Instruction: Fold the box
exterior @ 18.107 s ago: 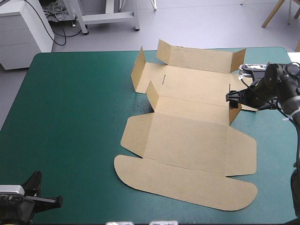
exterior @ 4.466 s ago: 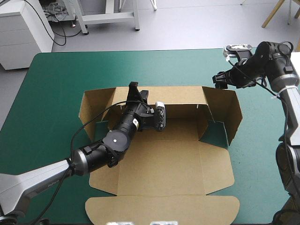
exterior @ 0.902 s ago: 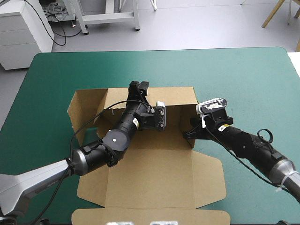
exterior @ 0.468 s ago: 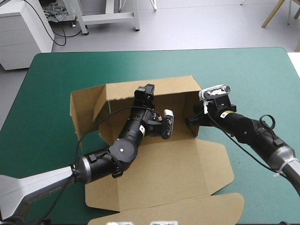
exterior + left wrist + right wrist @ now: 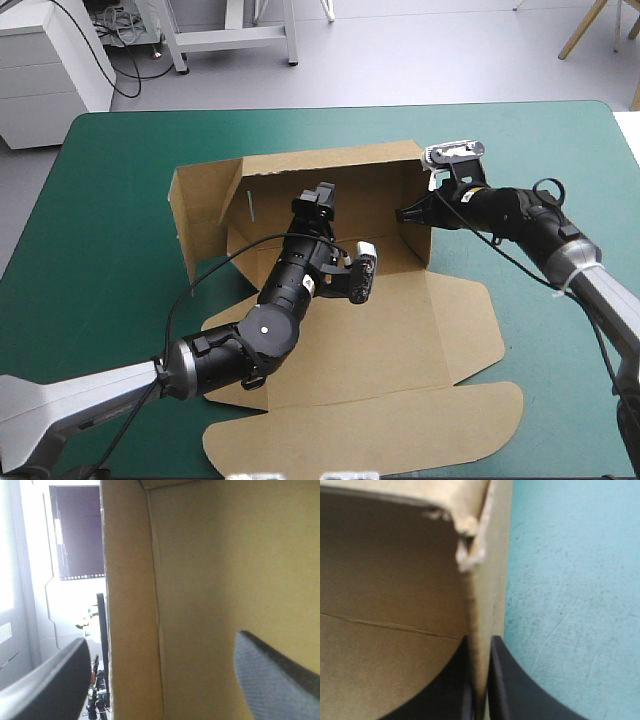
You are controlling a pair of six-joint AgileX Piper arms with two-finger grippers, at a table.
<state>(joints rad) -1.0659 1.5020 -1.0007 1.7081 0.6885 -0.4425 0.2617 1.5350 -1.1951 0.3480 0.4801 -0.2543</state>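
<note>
Two spots are hard to read. In the high view the left gripper (image 5: 322,196) points away from the camera with its fingers masked by its own wrist, and the left arm covers much of the floor of the box (image 5: 430,330) at frame centre. The left wrist view settles the fingers: they stand wide apart with an upright edge of brown board between them. One finger (image 5: 50,685) is on the room side, the other in front of the board's inner face. Whether either touches the board cannot be told, nor which wall this is.

At upper right of centre, the right gripper (image 5: 404,214) is pinched almost closed on the right wall (image 5: 424,240). Its wrist view shows the sheet thin between its two black fingers (image 5: 505,680), with the teal-green cover (image 5: 570,605) on the outer side.

The far wall (image 5: 330,170), left wall (image 5: 200,215) and right wall stand raised, forming an open tray in the upper half of the frame, and the left gripper sits inside it.

The box lies mid-table. Its long axis runs from top to bottom of the frame, leaning a little toward the lower right. The tray end is uppermost, the lid (image 5: 400,345) lies flat below it, and the rounded flap (image 5: 380,435) is nearest the bottom edge.
</note>
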